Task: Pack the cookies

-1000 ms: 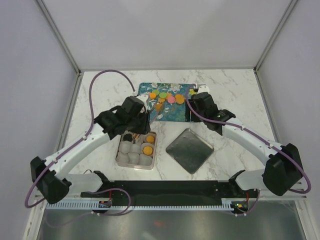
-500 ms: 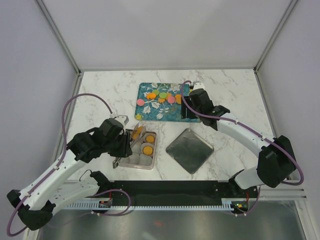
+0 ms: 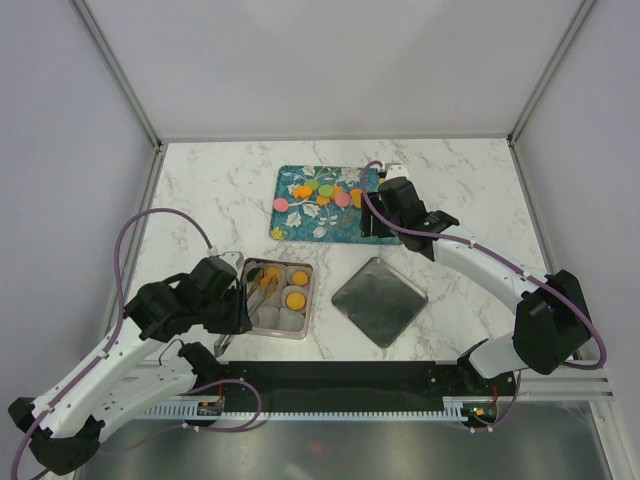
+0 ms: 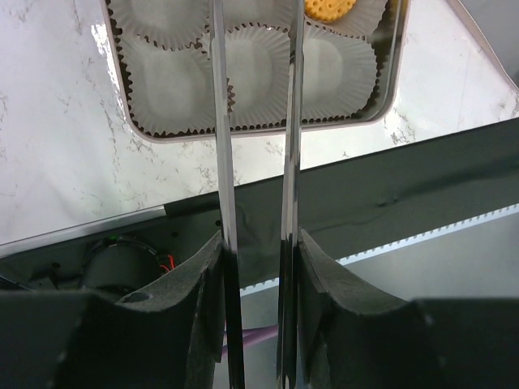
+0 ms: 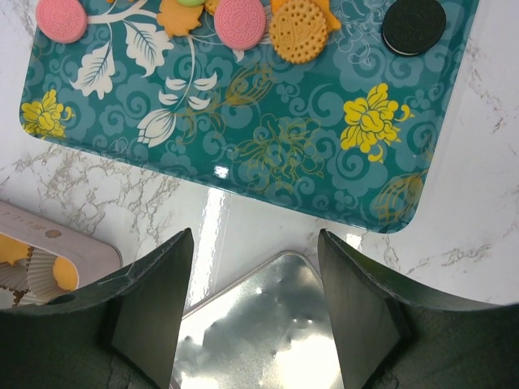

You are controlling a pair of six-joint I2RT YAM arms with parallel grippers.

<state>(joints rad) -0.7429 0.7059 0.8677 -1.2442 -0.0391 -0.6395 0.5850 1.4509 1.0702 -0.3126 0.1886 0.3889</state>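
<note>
Cookies (image 3: 318, 192) lie on a teal floral tray (image 3: 345, 228); the right wrist view shows pink (image 5: 240, 18), orange (image 5: 298, 31) and black (image 5: 413, 24) ones. My left gripper (image 3: 238, 296) (image 4: 259, 239) is shut on metal tongs (image 4: 223, 146), which reach over the tin box (image 3: 308, 300) of white paper cups. An orange cookie (image 3: 268, 281) sits at the tong tips in a far cup; I cannot tell if it is still pinched. Two more orange cookies (image 3: 295, 298) lie in cups. My right gripper (image 3: 384, 218) (image 5: 255, 243) is open and empty over the tray's near edge.
The tin's square metal lid (image 3: 379, 300) (image 5: 276, 340) lies on the marble right of the tin box, below my right gripper. The black rail of the arm bases (image 4: 389, 194) runs just in front of the tin's near rim (image 4: 389, 97). Walls enclose the table.
My left arm has drawn back from the tray toward the near left, carrying the tongs and an orange cookie over the tin. My right gripper shifted slightly over the tray edge, then held still.
</note>
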